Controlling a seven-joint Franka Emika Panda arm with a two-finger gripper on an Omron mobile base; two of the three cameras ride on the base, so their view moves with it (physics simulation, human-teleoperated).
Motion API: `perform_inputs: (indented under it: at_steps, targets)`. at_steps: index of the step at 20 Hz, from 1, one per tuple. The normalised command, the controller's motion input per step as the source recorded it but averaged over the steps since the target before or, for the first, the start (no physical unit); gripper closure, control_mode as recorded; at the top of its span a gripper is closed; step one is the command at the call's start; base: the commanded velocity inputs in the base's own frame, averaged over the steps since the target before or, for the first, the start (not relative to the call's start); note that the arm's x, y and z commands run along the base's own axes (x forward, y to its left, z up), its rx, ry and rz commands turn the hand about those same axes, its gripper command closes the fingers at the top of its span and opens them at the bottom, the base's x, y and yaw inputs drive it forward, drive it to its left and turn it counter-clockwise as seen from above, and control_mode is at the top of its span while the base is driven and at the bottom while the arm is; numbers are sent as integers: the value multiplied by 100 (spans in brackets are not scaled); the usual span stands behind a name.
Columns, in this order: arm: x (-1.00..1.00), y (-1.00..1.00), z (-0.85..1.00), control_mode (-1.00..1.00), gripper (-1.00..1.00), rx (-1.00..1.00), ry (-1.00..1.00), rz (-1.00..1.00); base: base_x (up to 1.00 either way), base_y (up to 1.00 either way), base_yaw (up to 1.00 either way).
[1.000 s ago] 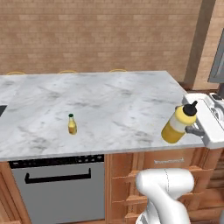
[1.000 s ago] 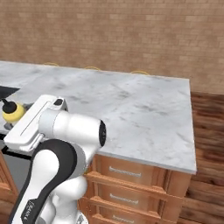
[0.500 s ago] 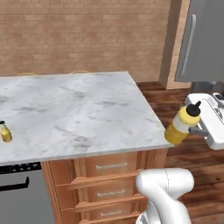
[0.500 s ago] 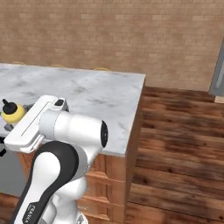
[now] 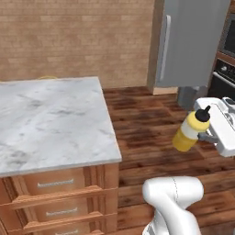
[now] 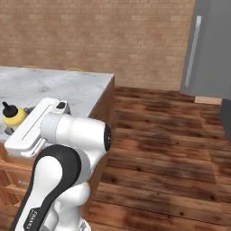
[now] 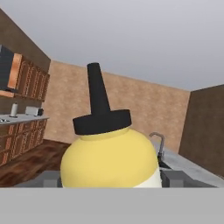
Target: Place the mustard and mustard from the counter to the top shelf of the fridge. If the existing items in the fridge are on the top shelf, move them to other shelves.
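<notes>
My gripper [image 5: 196,134] is shut on the squat yellow mustard [image 5: 187,134] with a pointed black cap, held upright in the air off the right of the counter [image 5: 50,124]. The right base view shows the same mustard [image 6: 13,116] just left of my arm, level with the counter [image 6: 58,88]. In the hand view the mustard [image 7: 109,159] sits close up between the fingertips [image 7: 173,178]. The fridge [image 5: 193,41] stands at the back right, its grey front with a long handle towards me. The fridge [image 6: 212,49] hides the top shelf, the other shelves and the existing items.
A dark wooden floor [image 5: 147,124] lies between the counter and the fridge. A dark oven front [image 5: 225,69] stands right of the fridge. Wooden drawers [image 5: 55,188] run under the counter. A brick wall [image 5: 78,41] closes the back.
Both base views have swung right with the base: the counter has slid left and the fridge has come into view. The mustard stays in my gripper as before.
</notes>
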Motion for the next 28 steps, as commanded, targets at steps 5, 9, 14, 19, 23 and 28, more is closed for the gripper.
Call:
perform_inputs:
  at_steps: [5, 9, 14, 19, 23, 28]
  targets:
    - [0, 0, 0, 100, 100, 0, 0, 0, 66, -100, 0]
    - [0, 0, 0, 100, 100, 0, 0, 0, 100, -75, 0]
    - [0, 0, 0, 100, 100, 0, 0, 0, 100, -4, -5]
    - [0, 0, 0, 100, 100, 0, 0, 0, 100, 20, -9]
    - [0, 0, 0, 100, 100, 0, 0, 0, 100, 35, -12]
    - [0, 0, 0, 100, 100, 0, 0, 0, 100, 63, -12]
